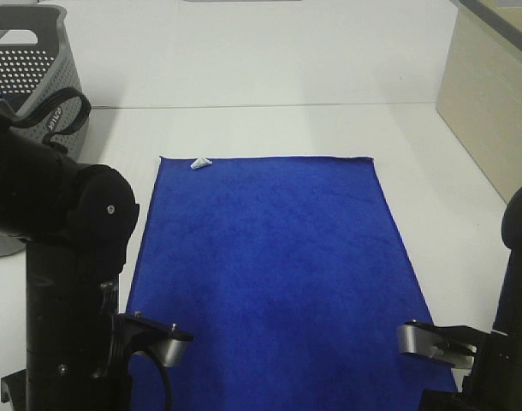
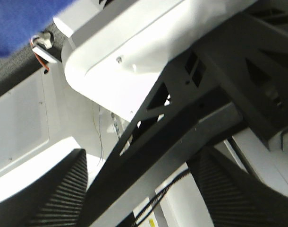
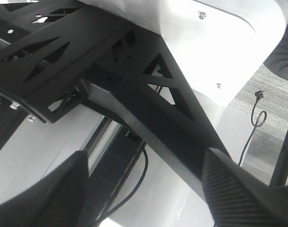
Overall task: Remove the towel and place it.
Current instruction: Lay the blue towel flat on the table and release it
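towel (image 1: pixel 274 274) spread flat on table (image 1: pixel 269 128), basket (image 1: pixel 30 60) beyond its far-left corner

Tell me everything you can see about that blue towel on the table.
The towel is a deep blue rectangle of fuzzy, microfibre-looking cloth, spread flat and smooth on the white table. A small white tag sits at its far left corner. Its near edge runs out of the picture. Nothing is seen lying on it.

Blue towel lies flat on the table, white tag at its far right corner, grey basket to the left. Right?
No: the white tag sits at the far left corner of the towel, as the exterior high view shows. The towel does lie flat on the table, grey basket to the left.
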